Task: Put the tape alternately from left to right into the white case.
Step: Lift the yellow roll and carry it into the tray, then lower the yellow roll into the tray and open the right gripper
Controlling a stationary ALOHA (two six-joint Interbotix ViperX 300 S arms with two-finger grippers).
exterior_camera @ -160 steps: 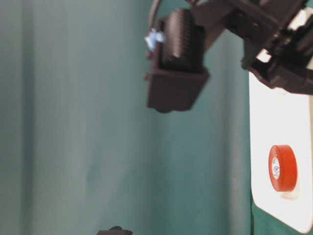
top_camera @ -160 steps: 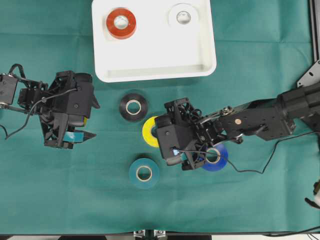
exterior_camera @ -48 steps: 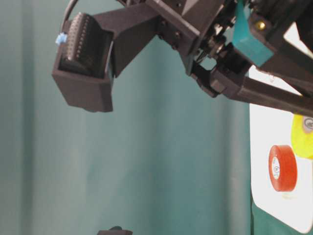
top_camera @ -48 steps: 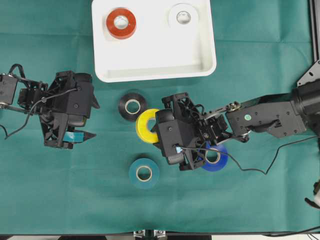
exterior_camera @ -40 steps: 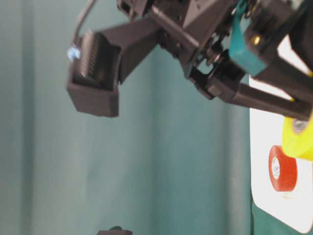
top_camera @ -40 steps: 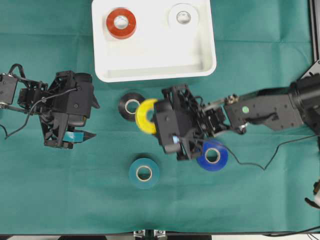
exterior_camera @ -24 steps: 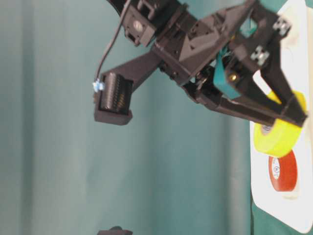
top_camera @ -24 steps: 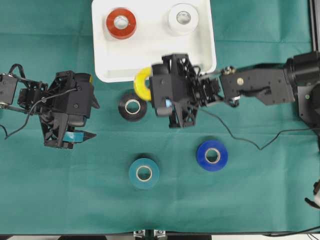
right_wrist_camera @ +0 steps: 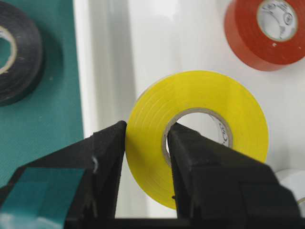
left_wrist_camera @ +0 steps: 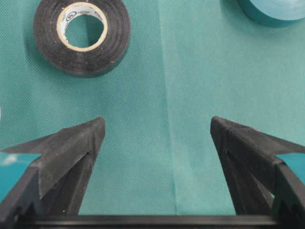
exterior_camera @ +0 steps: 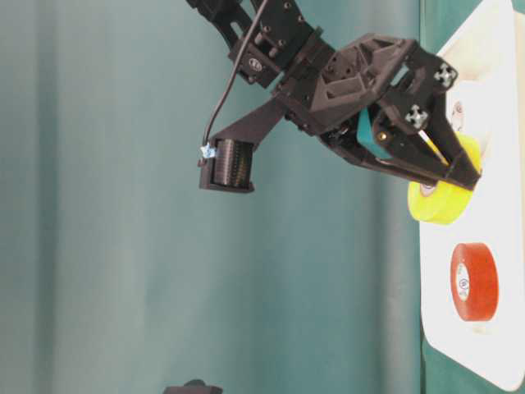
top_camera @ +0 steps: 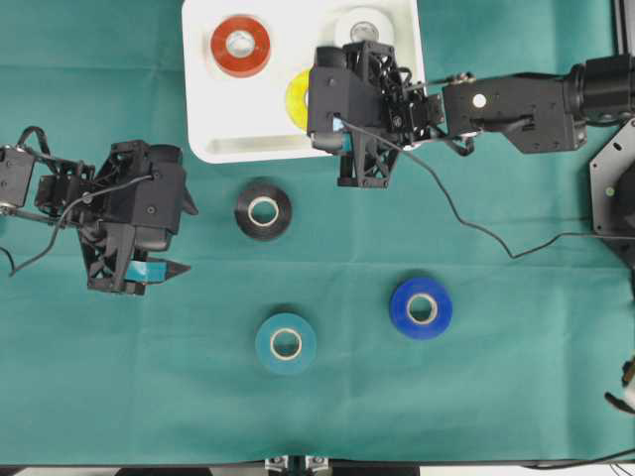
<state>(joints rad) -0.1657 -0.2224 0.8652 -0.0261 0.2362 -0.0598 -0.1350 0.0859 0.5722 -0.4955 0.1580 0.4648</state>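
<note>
1. Six rolls of tape on my screens, all the same size with pale cardboard cores. The orange-red roll (top_camera: 241, 46) and the white roll (top_camera: 363, 27) lie flat along the far side of the white case (top_camera: 228, 144).
2. My right gripper (right_wrist_camera: 146, 138) is closed on the yellow roll (right_wrist_camera: 198, 133): one finger outside the wall, the other inside the core. The roll hangs tilted over the case, between the other two.
3. I see the yellow roll clear of the case floor in the table-level view.
4. The black roll (top_camera: 264, 210), teal roll (top_camera: 286, 343) and blue roll (top_camera: 422, 308) lie flat on the green cloth (top_camera: 516, 377), well apart.
5. My left gripper (left_wrist_camera: 155, 138) is wide open, holding nothing, over bare cloth near the black roll.
</note>
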